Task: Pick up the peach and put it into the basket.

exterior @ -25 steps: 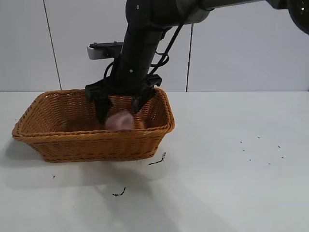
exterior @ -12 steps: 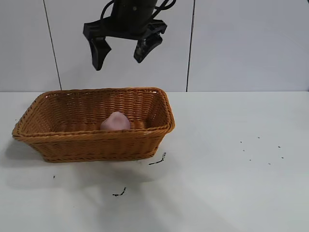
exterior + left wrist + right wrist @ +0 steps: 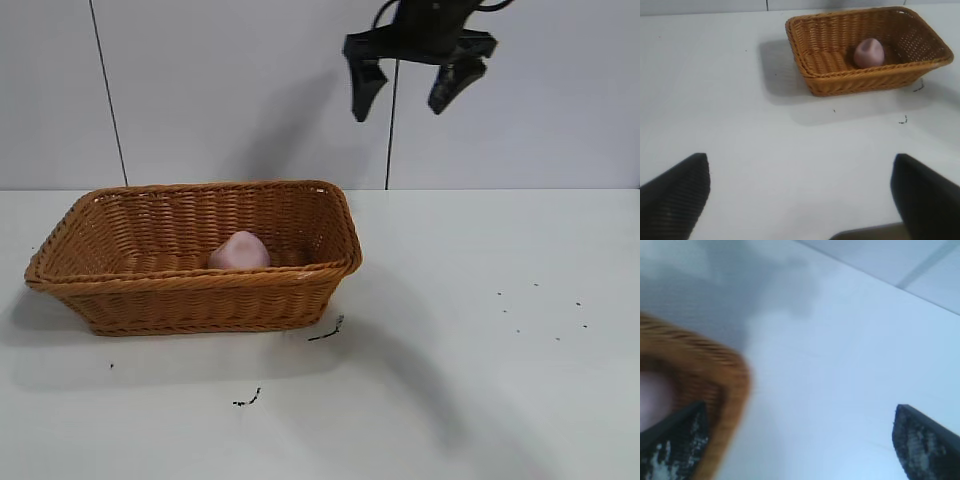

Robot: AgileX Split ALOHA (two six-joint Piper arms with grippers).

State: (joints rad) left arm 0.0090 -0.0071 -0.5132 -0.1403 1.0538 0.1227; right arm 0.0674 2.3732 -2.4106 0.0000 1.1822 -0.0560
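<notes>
The pale pink peach (image 3: 239, 251) lies inside the orange-brown wicker basket (image 3: 120, 283), near its right end, and nothing touches it. In the left wrist view the peach (image 3: 869, 52) and basket (image 3: 825, 60) sit far off across the table. My right gripper (image 3: 410, 93) hangs high above the table, to the right of the basket, open and empty. The right wrist view shows the basket's corner (image 3: 732, 375) and a blurred bit of peach (image 3: 655, 400) beside one fingertip (image 3: 677, 445). My left gripper (image 3: 800, 170) stands open and empty above bare table, far from the basket.
A white table (image 3: 470, 350) carries small dark specks (image 3: 325, 333) just in front of and right of the basket. A pale panelled wall (image 3: 200, 90) rises behind.
My right gripper has lifted out of the basket without the peach and swung up and to the right. The peach stays where it was dropped in the basket.
</notes>
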